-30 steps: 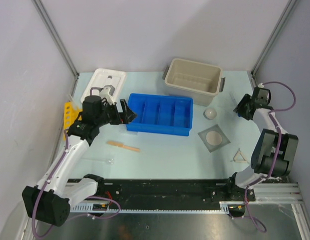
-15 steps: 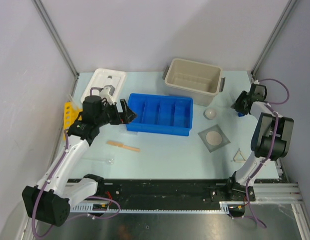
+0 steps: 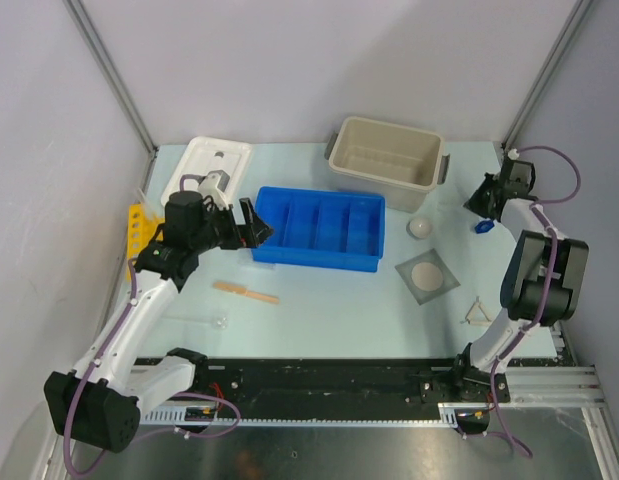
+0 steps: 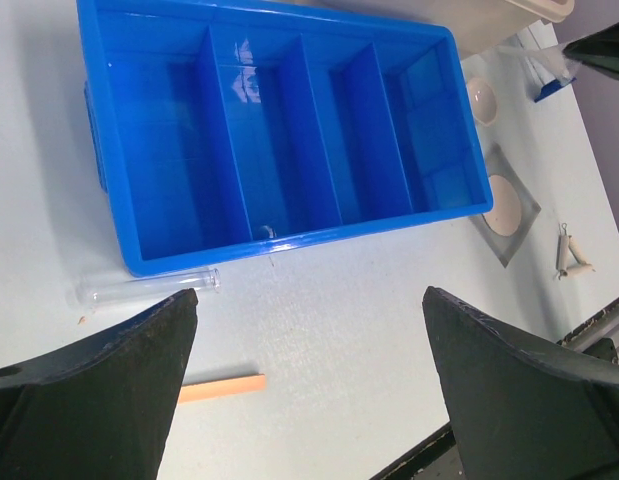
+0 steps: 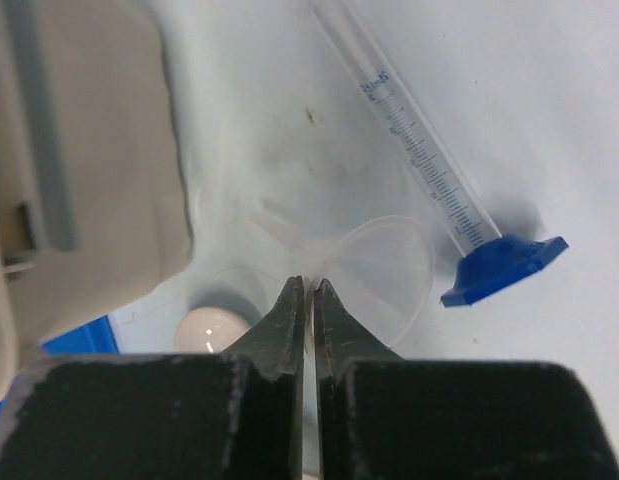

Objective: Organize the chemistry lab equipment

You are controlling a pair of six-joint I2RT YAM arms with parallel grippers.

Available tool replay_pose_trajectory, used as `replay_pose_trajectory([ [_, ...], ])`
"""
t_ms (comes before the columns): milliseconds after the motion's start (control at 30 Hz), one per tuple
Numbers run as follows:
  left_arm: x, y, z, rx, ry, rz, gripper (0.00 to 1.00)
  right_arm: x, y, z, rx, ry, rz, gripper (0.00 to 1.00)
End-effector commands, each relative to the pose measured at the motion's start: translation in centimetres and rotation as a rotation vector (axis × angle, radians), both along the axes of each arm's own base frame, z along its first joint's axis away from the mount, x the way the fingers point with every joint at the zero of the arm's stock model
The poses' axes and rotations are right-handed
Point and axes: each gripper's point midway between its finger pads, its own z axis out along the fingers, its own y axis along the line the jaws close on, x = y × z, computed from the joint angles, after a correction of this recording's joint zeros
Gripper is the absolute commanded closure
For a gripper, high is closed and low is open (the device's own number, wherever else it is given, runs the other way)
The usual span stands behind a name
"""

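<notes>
Right wrist: right gripper [image 5: 309,287] fully closed

The widest free stretch of table [image 3: 339,315] runs in front of the blue divided tray [image 3: 319,232]. Only the tan wooden stick [image 3: 246,291] and a clear glass tube [image 4: 147,287], just beside the tray's front wall at its left end, break it. The tray's compartments are open from above. On the right, the lane between the beige tub [image 3: 384,152] and the side wall [image 3: 589,150] is cramped. A graduated cylinder [image 5: 429,170] (lying flat on its side) and the small white dish [image 5: 211,328] crowd it. The grey square mesh [image 3: 427,275] and the wire triangle [image 3: 477,313] occupy the right front.
</notes>
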Motion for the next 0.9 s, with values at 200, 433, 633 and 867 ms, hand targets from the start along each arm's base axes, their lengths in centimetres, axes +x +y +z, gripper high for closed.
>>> replay_pose_trajectory([
  [200,-0.1,-0.7,0.6,-0.031,-0.018,-0.025,0.0,-3.4,0.5,11.7,-0.197,-0.119,-0.005,1.0],
  [433,-0.3,-0.8,0.8,-0.041,-0.022,-0.028,0.0,-7.9,9.7,18.1,-0.174,-0.28,0.382,1.0],
  [633,-0.5,-1.3,0.7,-0.051,-0.013,-0.043,0.0,-8.7,16.9,20.1,-0.138,-0.37,0.348,1.0],
  [867,-0.5,-0.9,0.9,-0.041,-0.031,-0.029,0.01,-7.6,24.6,18.9,-0.272,-0.456,0.24,1.0],
])
